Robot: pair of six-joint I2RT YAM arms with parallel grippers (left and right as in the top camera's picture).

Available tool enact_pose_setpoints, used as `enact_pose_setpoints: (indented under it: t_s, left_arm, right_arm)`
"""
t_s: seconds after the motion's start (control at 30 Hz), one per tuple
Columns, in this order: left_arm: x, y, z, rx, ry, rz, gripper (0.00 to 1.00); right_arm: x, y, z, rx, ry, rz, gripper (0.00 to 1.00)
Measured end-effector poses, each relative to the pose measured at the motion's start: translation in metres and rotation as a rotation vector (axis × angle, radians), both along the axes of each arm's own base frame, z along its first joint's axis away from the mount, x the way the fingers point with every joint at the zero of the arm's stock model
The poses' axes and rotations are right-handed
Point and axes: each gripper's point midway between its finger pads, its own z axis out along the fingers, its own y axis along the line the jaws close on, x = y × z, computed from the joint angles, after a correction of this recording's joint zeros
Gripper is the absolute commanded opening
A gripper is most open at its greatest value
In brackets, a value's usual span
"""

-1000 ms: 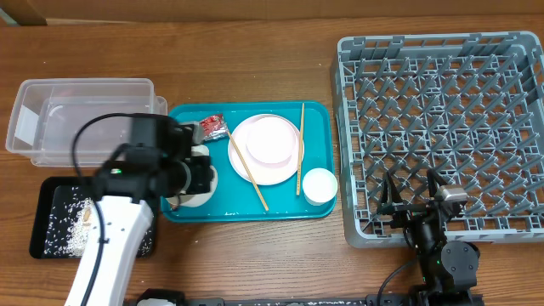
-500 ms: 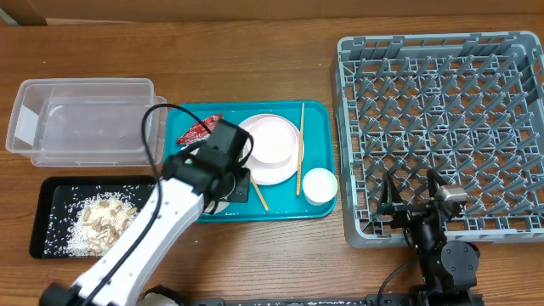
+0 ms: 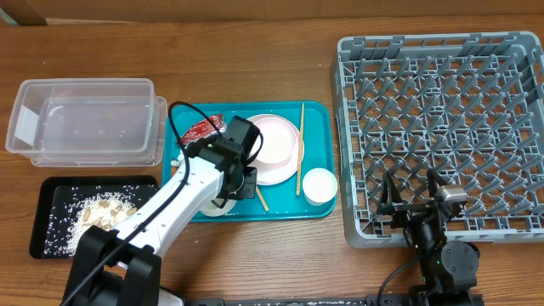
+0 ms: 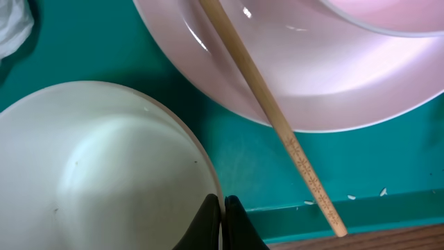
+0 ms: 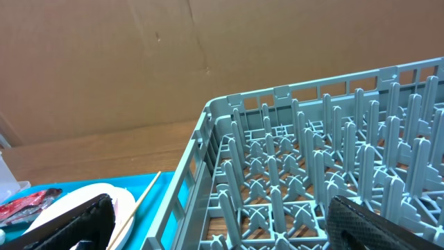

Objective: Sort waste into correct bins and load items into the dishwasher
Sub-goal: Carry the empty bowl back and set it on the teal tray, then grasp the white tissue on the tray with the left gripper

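Well off to the left of my left hand point(image 4: 223, 208) lies the black tray point(image 3: 42, 200), with the pale food scraps point(image 3: 102, 212) heaped in it and loose grains scattered round them. The clear tub point(image 3: 85, 82) stands beyond that, also well to the left.

My left hand is over the teal tray point(image 4: 104, 42), its fingers pressed together with only a hairline between them. The rim of a white bowl point(image 4: 104, 173) runs straight into that seam, so I am pinching the bowl by its edge. From above, my own arm covers most of this bowl and the fingertips too.

At the far left corner of my wrist view, past the bowl, a crumpled white tissue point(image 4: 12, 28) is cut off by the frame. The red-and-white wrapper point(image 3: 200, 129) lies beyond the hand and to its left.

Just ahead and right of the fingers a chopstick point(image 4: 277, 125) slants across the pinkish plate point(image 4: 312, 76). Its near end lies by the tray's rim among a few stray grains, and its far end runs out of frame. Further right are the second chopstick point(image 3: 299, 149), along the plate's right edge, and the small cup point(image 3: 320, 185).

My right hand point(image 5: 220, 208) is spread wide and holds nothing, at the near edge of the grey dish rack point(image 5: 277, 160). Only the blurred tips of its fingers show, at the bottom corners.
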Motion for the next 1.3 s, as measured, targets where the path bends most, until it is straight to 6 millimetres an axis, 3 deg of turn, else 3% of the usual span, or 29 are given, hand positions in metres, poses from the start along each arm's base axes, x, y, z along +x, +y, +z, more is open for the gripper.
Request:
enact_pose_setpoints:
  t_s: [0.2,0.23,0.3,0.37,0.67,0.77,0.93,1.0,1.07,1.3]
  left_arm:
    - [0.001,-0.002,-0.001,-0.007,-0.001,-0.001,0.05]
    - [0.001,-0.002,-0.001,-0.007,0.0,0.0,0.12]
    - [0.001,-0.003,-0.001,-0.015,0.002,0.003,0.15]
    - [0.0,-0.006,-0.002,-0.032,0.01,-0.002,0.29]
    - [-0.006,-0.012,0.0,-0.064,0.046,-0.007,0.37]
    - [0.002,-0.016,0.018,-0.074,0.032,-0.008,0.41]
    - [0.026,-0.012,0.066,-0.029,-0.066,0.005,0.68]
    - [0.044,-0.001,0.094,0.008,-0.154,0.034,0.72]
    - [0.054,0.012,0.104,0.038,-0.194,0.069,0.69]
    - [0.07,0.074,0.102,0.117,-0.193,0.207,0.68]
  right_arm:
    - [0.0,0.0,0.0,0.0,0.0,0.0,1.0]
    - [0.0,0.0,0.0,0.0,0.001,0.0,1.0]
    - [0.0,0.0,0.0,0.0,0.0,0.0,1.0]
    - [0.0,0.0,0.0,0.0,0.0,0.0,1.0]
    - [0.0,0.0,0.0,0.0,0.0,0.0,1.0]
    - [0.0,0.0,0.0,0.0,0.0,0.0,1.0]
    - [0.0,0.0,0.0,0.0,0.0,0.0,1.0]
    - [0.0,0.0,0.0,0.0,0.001,0.0,1.0]
    - [0.0,0.0,0.0,0.0,0.0,0.0,1.0]
    - [0.0,0.0,0.0,0.0,0.0,0.0,1.0]
